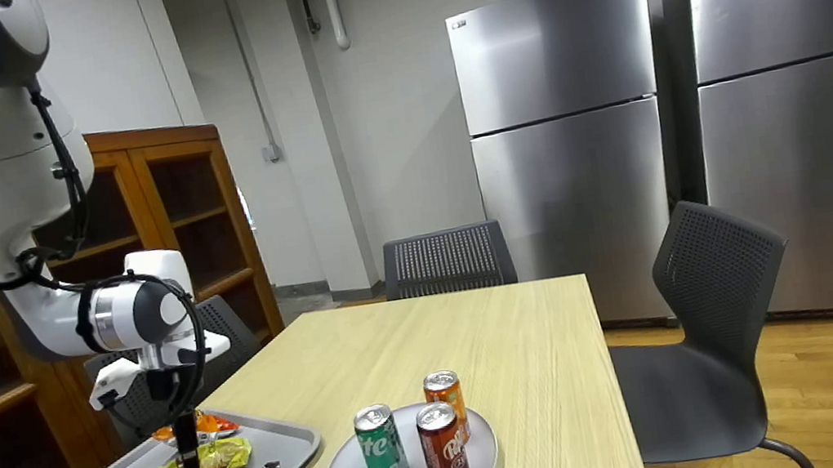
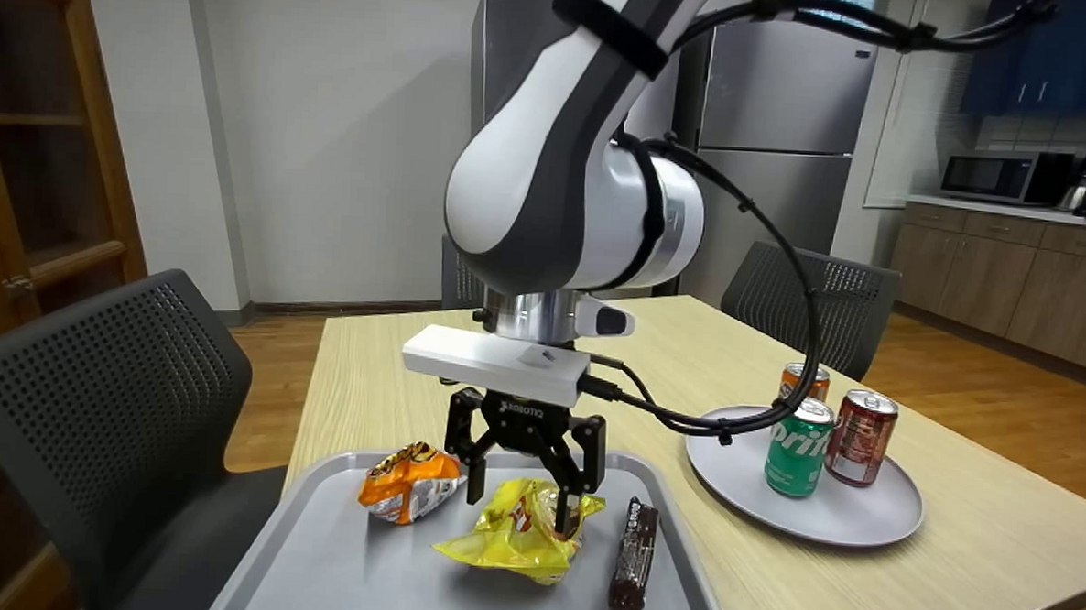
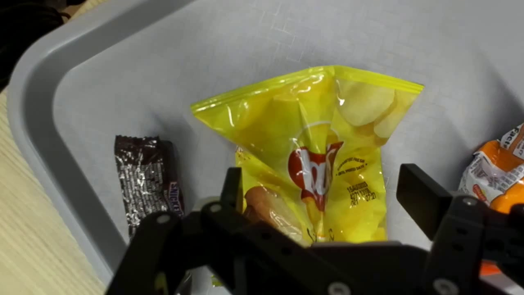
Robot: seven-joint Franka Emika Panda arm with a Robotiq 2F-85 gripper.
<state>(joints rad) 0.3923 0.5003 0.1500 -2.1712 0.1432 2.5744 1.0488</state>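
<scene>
We find the hand [image 2: 518, 513] spread over the tray [image 2: 339, 562], where the yellow bag [image 3: 319, 159] lies mostly between its fingers [image 3: 423, 200]; whether they touch it we cannot tell. In the wrist view the hand covers the bag's lower end and part of the bar [image 3: 143, 184], and the tray's orange bag [image 3: 501, 176] is cut off. Beside the tray, in an exterior view, a green can [image 2: 795, 458] partly hides an orange can [image 2: 793, 378].

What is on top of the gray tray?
On the tray lie a yellow chip bag, an orange bag and a dark candy bar. The surface directly beneath them is covered.
</scene>
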